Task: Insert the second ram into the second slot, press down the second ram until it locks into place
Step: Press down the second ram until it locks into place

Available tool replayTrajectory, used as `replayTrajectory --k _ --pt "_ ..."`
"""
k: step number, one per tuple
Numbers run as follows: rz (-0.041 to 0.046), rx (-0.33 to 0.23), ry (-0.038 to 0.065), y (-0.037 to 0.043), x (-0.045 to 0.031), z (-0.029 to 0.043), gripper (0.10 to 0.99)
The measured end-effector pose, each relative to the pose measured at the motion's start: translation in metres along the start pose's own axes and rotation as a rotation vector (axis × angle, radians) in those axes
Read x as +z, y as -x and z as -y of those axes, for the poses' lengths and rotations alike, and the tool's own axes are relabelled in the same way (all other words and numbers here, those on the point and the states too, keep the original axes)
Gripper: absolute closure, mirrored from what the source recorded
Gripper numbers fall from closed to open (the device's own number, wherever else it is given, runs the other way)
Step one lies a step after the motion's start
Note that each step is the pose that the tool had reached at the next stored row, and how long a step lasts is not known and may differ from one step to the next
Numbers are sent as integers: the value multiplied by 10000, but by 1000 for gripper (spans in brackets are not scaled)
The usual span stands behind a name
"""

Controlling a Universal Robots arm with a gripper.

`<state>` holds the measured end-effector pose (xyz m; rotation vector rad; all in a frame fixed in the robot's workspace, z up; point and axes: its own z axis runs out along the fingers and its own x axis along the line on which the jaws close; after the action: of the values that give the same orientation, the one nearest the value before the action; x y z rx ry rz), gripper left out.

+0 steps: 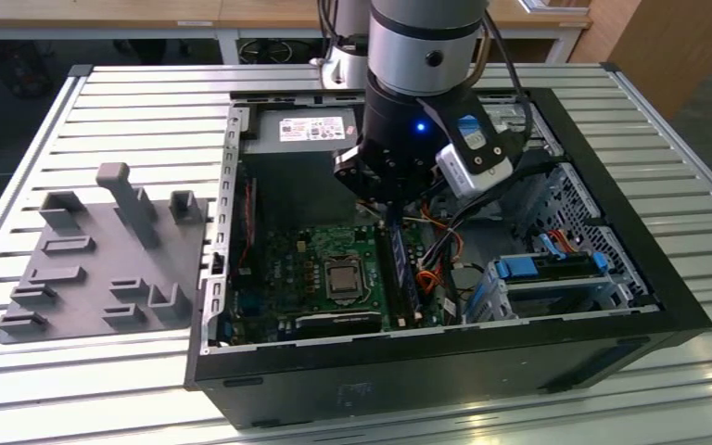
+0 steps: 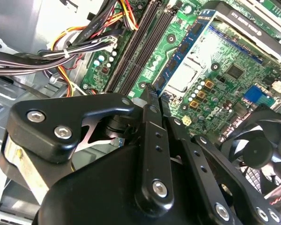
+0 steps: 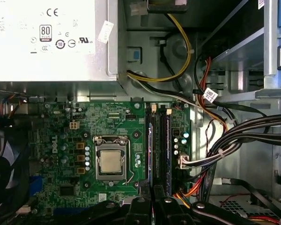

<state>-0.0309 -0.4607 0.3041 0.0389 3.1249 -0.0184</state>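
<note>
Over motherboard (image 3: 112, 117) | jaws pinched together | tips at end of second ram (image 3: 150, 150)

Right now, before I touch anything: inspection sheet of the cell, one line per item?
Surface: slatted aluminium table carrying an open black computer case.
Job's things: thin blue circuit-board memory stick is held above the slots near the metal processor socket; not yet inserted.
Clutter: grey moulded fixture tray on the table, at the exterior view's left of the case.
Gripper: black gripper low inside the case, holding one end of the stick.
Cables: black, orange and yellow wire bundles beside the slots, none seen across them.
Surroundings: pale desk behind the table.
</note>
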Motion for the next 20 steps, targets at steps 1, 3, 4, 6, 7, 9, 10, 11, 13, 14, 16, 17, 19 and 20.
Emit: replayTrajectory --k 1,3,4,6,7,9,10,11,13,14,16,17,19,20 --pt "0 0 -1 0 9 0 949" --pt "0 0 0 0 26 0 949" --pt "0 0 0 -1 34 0 949" --pt "0 0 0 -1 49 -1 949" --pt "0 0 0 -1 55 -1 949" --pt "0 0 -1 -1 69 -1 949" --pt "0 0 0 -1 78 -1 949" --pt "0 0 0 -1 85 -1 949" --pt "0 0 0 -2 101 -1 949" --pt "0 0 0 -2 108 -1 949" --pt "0 0 1 -2 123 -1 949" --pt "0 0 1 -2 130 -2 949" --pt "0 0 0 -2 144 -2 949" --pt "0 0 0 -2 149 -2 949"
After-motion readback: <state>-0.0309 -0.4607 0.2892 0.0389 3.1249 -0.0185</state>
